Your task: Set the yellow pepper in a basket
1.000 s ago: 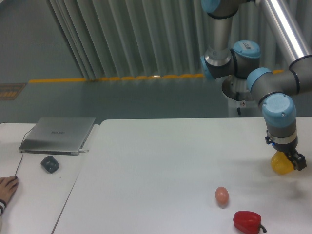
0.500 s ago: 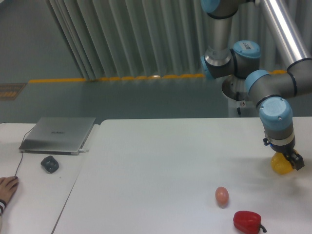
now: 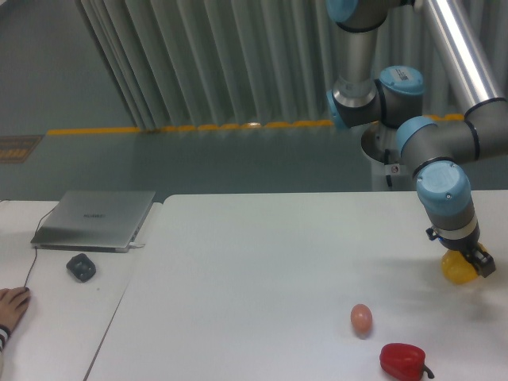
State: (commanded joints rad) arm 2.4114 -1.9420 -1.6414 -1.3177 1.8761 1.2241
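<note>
Camera: tool point(image 3: 470, 263) around yellow pepper point(image 3: 456, 270).

Claw point(image 3: 474, 263) mostly masked by the arm's wrist; finger spread unreadable, and it covers the upper right of the yellow pepper point(image 3: 456, 270). Hand point(image 3: 11, 306) at lower left cut off by the frame edge. Lettering on the closed laptop point(image 3: 95, 218) too small to read.
</note>
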